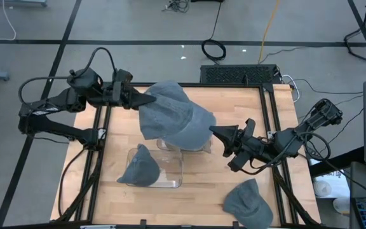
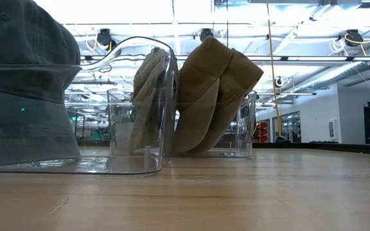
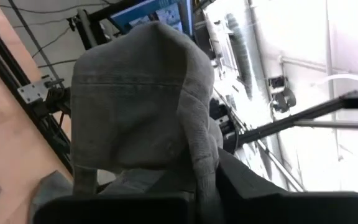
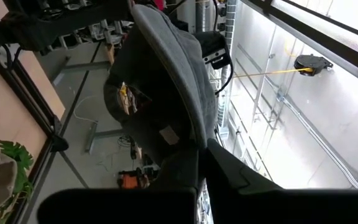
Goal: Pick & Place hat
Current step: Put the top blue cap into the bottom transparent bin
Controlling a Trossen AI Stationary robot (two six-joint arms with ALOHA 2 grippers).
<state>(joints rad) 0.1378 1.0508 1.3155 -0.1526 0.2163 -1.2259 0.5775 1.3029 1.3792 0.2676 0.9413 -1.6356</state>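
A grey hat [image 1: 173, 117] hangs spread between my two grippers above a clear bin [image 1: 199, 147] at the table's middle. My left gripper [image 1: 150, 99] is shut on the hat's left edge. My right gripper [image 1: 213, 130] is shut on its right edge. The left wrist view shows the hat's outside [image 3: 142, 106]. The right wrist view shows its dark inside with a label [image 4: 160, 93]. Neither gripper nor the held hat shows in the low view. My left gripper pinches the hat's edge cloth [image 3: 202, 158] between its two fingers, coming level from the table's left. The hat is lifted and stretches away from the fingers toward the other gripper. My right gripper pinches the hat's opposite edge [image 4: 197, 134] between its two fingers, coming level from the table's right. The hat rises ahead of the fingers with its hollow inside toward this wrist.
A second clear bin [image 1: 170, 175] nearer the front holds another grey hat [image 1: 140, 166], which is large in the low view [image 2: 24, 83]. Tan hats [image 2: 211, 96] lean in the farther bin [image 2: 246, 128]. A third grey hat [image 1: 248, 203] lies on the table's near right.
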